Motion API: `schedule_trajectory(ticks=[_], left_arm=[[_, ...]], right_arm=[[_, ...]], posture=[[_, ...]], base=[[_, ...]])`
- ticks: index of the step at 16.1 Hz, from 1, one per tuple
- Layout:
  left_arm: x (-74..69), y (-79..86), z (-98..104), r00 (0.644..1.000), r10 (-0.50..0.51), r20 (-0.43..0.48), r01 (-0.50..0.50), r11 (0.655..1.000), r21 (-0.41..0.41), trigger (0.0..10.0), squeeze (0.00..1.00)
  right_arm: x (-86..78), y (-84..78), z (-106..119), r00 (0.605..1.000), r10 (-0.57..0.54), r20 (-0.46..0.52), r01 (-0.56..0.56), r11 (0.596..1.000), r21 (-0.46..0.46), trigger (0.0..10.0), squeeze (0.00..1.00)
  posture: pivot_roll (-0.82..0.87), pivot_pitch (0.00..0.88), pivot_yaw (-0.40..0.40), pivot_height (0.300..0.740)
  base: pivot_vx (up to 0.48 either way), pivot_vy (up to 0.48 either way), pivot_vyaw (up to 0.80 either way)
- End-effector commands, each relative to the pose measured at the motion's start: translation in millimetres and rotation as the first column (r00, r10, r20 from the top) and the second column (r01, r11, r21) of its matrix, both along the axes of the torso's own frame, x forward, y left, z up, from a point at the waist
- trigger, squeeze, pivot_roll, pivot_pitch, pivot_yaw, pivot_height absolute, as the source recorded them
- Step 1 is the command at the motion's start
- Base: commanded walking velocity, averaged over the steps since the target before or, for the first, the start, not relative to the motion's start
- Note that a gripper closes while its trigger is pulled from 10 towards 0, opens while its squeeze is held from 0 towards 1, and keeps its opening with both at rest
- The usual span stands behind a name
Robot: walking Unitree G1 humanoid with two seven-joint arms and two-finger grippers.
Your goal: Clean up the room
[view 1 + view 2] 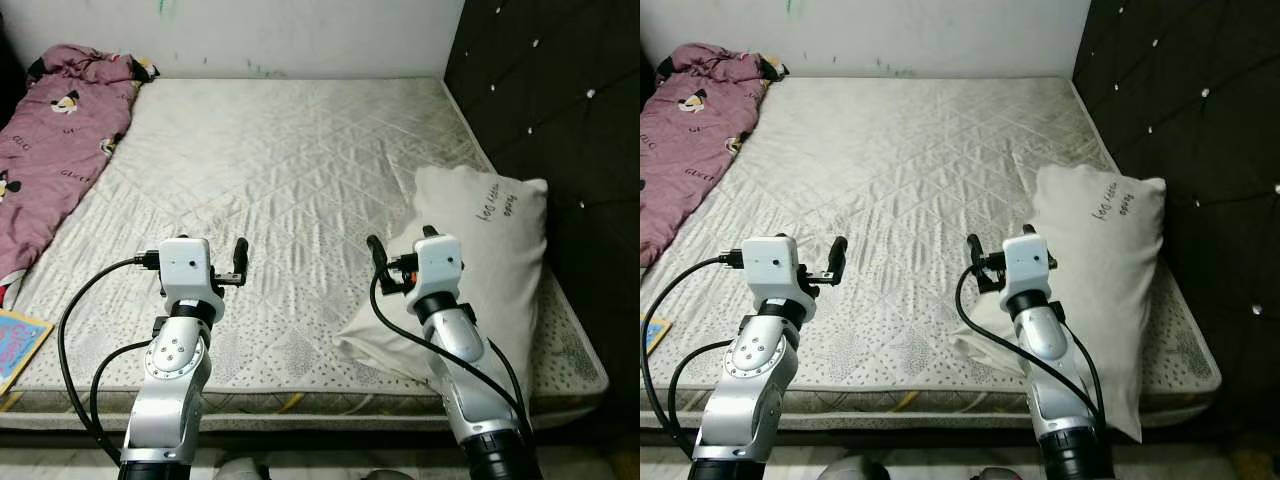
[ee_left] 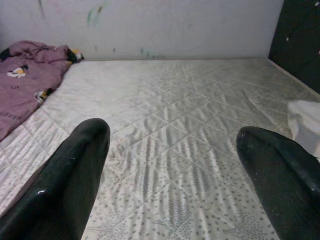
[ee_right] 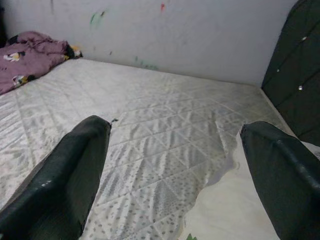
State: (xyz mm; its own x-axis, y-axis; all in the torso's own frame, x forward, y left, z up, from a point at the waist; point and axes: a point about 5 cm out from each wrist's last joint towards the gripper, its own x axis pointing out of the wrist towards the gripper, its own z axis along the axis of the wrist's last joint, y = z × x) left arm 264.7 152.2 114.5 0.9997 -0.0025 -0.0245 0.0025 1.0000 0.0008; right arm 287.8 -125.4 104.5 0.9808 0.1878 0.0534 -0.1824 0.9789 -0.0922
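Nearest the robot, both silver arms reach up over the front edge of the mattress, a bare quilted off-white one that takes up most of the scene. The left gripper hovers above the near left part of the mattress, its two black fingers spread wide apart with nothing between them but quilted fabric. The right gripper hangs above the near right part of the mattress, fingers likewise spread wide and holding nothing, with the edge of the white pillow just under and beside its right finger. That pillow lies along the right side of the mattress, its near end overhanging the front edge a little and its far end bearing a short line of dark handwriting; it sits close against the black tufted headboard that runs along the mattress's right side. At the near left corner of the mattress, a colourful book pokes out beside the edge. Farther off, a crumpled pink blanket with cartoon prints is heaped along the left side of the mattress, reaching to its far left corner. Beyond the far edge of the mattress stands a pale wall with a few small green and red marks.
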Motion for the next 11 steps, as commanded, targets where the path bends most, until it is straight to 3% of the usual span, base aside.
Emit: schedule_trajectory(ticks=[1, 3, 11], left_arm=[[1.1, -0.1, 0.5, 1.000, -0.003, 0.002, 0.003, 1.000, 0.009, 10.0, 0.00], [1.4, -0.5, 0.7, 1.000, -0.007, 0.002, 0.007, 1.000, 0.007, 10.0, 0.00], [0.8, -2.0, 1.0, 1.000, -0.013, 0.002, 0.013, 1.000, 0.007, 10.0, 0.00]], right_arm=[[1.1, -3.3, 1.8, 1.000, -0.014, 0.008, 0.014, 1.000, 0.005, 10.0, 0.00], [1.5, -3.1, 2.3, 1.000, -0.015, 0.011, 0.015, 1.000, 0.004, 10.0, 0.00], [0.9, -1.9, 2.9, 1.000, -0.003, 0.021, 0.003, 1.000, -0.011, 10.0, 0.00]], posture=[[-0.04, 0.011, 0.014, 0.740], [-0.04, 0.012, 0.014, 0.740], [-0.05, 0.019, 0.015, 0.740]], base=[[0.000, -0.289, -0.80], [0.000, -0.379, -0.64], [0.000, -0.380, 0.00]])
